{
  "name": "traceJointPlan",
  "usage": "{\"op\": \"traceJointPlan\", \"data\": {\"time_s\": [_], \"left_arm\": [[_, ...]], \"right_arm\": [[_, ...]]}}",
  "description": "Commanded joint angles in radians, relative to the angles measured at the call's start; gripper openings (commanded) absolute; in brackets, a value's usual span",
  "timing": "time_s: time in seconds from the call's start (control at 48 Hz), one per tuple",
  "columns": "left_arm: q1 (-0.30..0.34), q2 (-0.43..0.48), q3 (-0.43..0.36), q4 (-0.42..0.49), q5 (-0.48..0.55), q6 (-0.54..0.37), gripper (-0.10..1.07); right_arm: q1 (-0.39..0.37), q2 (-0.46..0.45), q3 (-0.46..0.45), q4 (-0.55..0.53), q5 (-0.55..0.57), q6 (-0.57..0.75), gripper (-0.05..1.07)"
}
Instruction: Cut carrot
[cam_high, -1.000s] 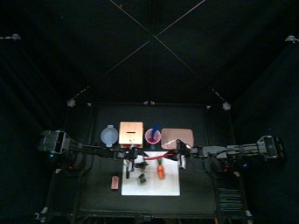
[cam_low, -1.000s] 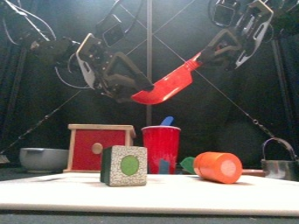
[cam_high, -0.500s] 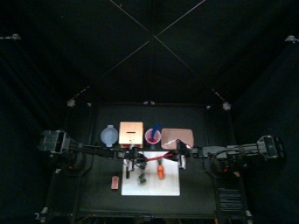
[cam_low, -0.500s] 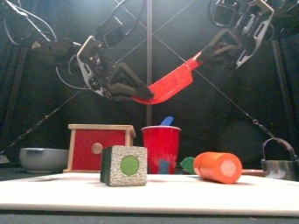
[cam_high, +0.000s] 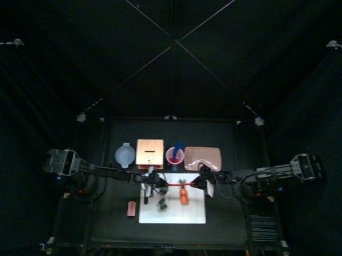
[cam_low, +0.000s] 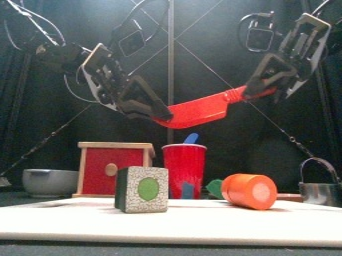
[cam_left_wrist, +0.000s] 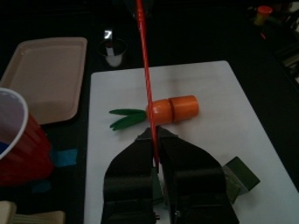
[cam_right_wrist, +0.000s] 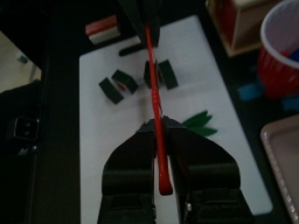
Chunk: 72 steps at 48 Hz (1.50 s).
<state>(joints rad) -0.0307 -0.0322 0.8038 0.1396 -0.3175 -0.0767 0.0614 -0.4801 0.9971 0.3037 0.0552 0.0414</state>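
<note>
The carrot (cam_left_wrist: 176, 108), a short orange chunk with green leaves, lies on the white board (cam_left_wrist: 222, 83); the front view shows it low at the right (cam_low: 249, 190). A red knife (cam_low: 201, 103) hangs in the air above the board, held at both ends. My left gripper (cam_left_wrist: 156, 140) is shut on one end of it and my right gripper (cam_right_wrist: 158, 122) on the other. From above, both grippers (cam_high: 158, 185) (cam_high: 201, 183) meet over the board's far edge, with the carrot (cam_high: 183, 197) just in front of them.
A dark block with a green face (cam_low: 144, 190) stands on the board, with another block (cam_right_wrist: 117, 87) near it. Behind are a red cup (cam_low: 185, 168), a red wooden box (cam_low: 114, 167), a grey bowl (cam_low: 51, 181), a pot (cam_low: 321, 185) and a tray (cam_left_wrist: 41, 70). A reddish bar (cam_right_wrist: 103, 29) lies off the board.
My left gripper has closed on the knife's free end. The right arm came down a little, and the knife now hangs flatter between both grippers.
</note>
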Motion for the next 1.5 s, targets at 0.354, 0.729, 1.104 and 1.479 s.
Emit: {"op": "traceJointPlan", "data": {"time_s": [0.354, 0.729, 1.104, 1.479], "left_arm": [[-0.064, 0.083, -0.091, -0.009, 0.051, 0.002, 0.35], [-0.126, 0.186, -0.176, -0.011, 0.06, 0.0, 0.36], [-0.117, 0.224, -0.202, -0.028, 0.077, 0.003, 0.36], [-0.117, 0.229, -0.21, -0.041, 0.101, 0.0, 0.36]], "right_arm": [[0.072, 0.098, 0.029, 0.002, 0.051, 0.101, 0.37], [0.115, 0.089, 0.035, -0.026, 0.141, 0.1, 0.31], [0.074, 0.087, 0.021, -0.216, 0.206, 0.101, 0.31], [0.057, 0.087, 0.028, -0.258, 0.213, 0.101, 0.31]]}}
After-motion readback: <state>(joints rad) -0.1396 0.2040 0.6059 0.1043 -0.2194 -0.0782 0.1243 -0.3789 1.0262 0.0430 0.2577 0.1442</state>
